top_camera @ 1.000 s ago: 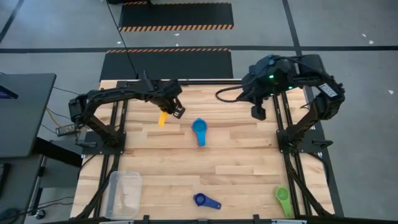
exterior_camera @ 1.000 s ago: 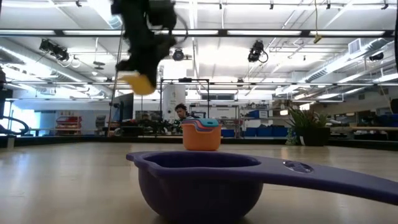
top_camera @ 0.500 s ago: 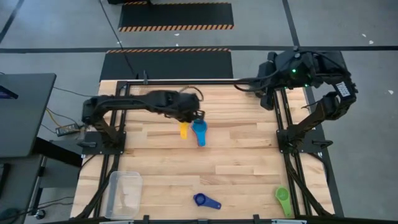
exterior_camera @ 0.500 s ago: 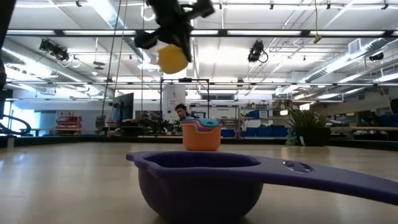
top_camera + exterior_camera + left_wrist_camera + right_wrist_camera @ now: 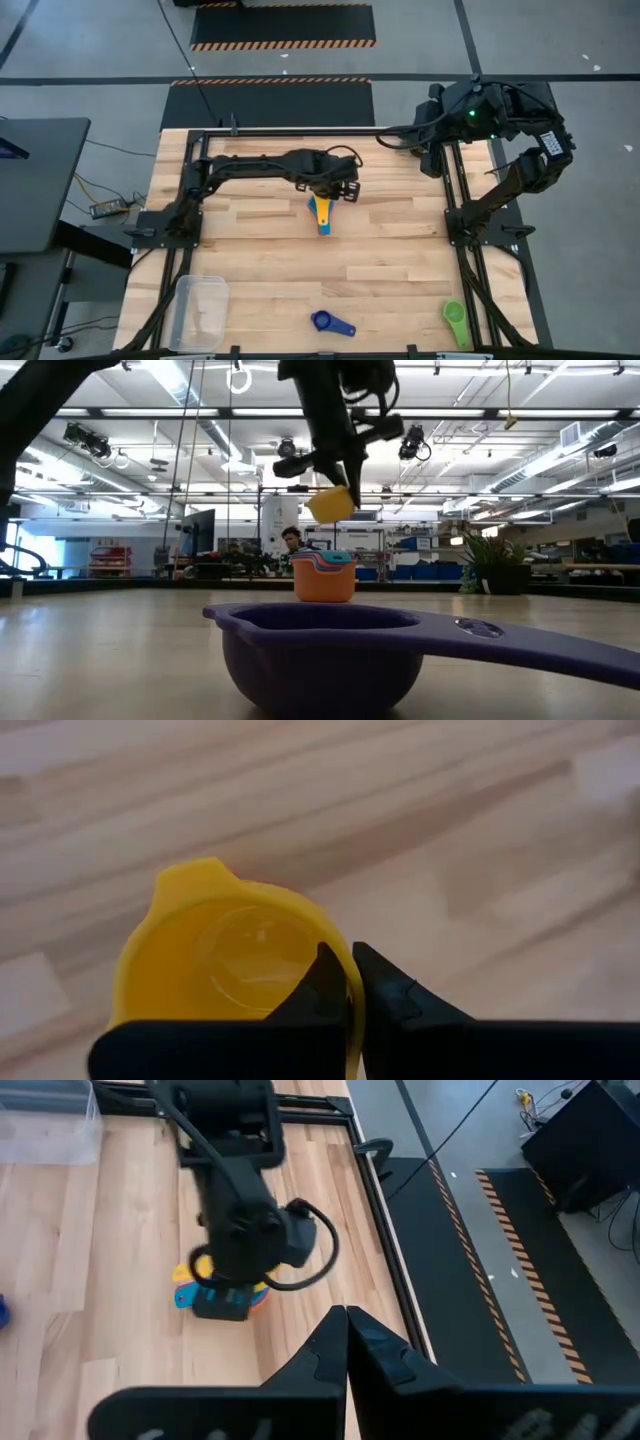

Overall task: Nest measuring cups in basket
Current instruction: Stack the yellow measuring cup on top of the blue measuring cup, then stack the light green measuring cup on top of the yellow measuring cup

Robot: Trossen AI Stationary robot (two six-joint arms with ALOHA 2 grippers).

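My left gripper (image 5: 323, 197) is shut on the yellow measuring cup (image 5: 330, 505). It holds the cup in the air above a nested stack of cups (image 5: 323, 576) at the table's middle. The stack's outer cup is orange, with blue and red rims inside it. In the high view the stack's blue handle (image 5: 322, 222) shows under the yellow cup (image 5: 320, 208). A dark blue cup (image 5: 330, 323) and a green cup (image 5: 455, 320) lie near the front edge. The clear basket (image 5: 200, 310) stands at the front left. My right gripper (image 5: 345, 1330) is shut and empty, drawn back at the far right. My left gripper pinches the yellow cup's rim wall (image 5: 340, 1005), one finger inside the bowl (image 5: 322, 982) and one outside. The fingers come from above, pointing down. The cup hangs clear of the table and of the stack, open side up and a little tilted.
The dark blue cup (image 5: 320, 650) lies close in front of the low camera. Metal arm frames run along the table's left side (image 5: 185, 200) and right side (image 5: 460, 220). Bare wood lies between the stack and the front cups.
My left gripper has carried the yellow cup toward the table's right, from left of the stack to over it. It rose on the way and has come down closer to the stack. My right arm drew back toward the far right corner.
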